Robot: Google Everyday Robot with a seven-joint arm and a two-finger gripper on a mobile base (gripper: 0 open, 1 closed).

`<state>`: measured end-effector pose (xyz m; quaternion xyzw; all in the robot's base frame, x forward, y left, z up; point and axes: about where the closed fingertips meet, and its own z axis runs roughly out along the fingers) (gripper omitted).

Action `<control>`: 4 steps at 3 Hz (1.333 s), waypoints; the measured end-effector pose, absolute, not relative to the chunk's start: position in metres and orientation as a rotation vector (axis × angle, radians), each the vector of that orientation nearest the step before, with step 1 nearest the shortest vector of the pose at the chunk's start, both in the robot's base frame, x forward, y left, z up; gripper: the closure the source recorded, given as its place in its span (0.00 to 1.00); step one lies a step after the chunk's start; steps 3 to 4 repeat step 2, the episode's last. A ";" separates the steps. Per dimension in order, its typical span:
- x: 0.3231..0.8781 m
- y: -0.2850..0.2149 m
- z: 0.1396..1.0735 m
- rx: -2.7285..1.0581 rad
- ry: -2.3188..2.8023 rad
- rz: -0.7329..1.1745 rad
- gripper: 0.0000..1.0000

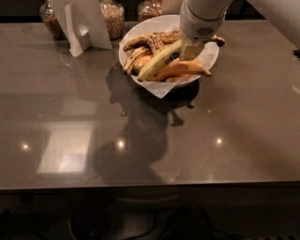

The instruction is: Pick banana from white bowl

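Note:
The white bowl (140, 29) stands at the back middle of the dark table, lined with white paper. The pale yellow-green banana (157, 63) lies slanted across it, its left tip near the bowl's front rim and its right end up past my gripper. My gripper (187, 49) reaches down from the top over the bowl's right half and is shut on the banana right of its middle. Brown-spotted curved bananas (145, 41) lie behind it. A smaller orange-yellow banana (183, 69) lies in front, below the gripper.
Grain-filled glass jars (112, 18) (50, 21) (149, 8) stand along the back edge. A white folded stand (82, 23) is left of the bowl. The table's front edge (150, 187) runs across the lower part of the view.

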<state>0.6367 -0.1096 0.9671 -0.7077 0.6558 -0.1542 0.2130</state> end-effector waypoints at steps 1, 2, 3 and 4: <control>0.622 -0.109 0.984 -1.992 1.818 -0.411 1.00; 0.608 -0.115 0.994 -2.016 1.777 -0.308 1.00; 0.608 -0.115 0.994 -2.016 1.777 -0.308 1.00; 0.608 -0.115 0.994 -2.016 1.777 -0.308 1.00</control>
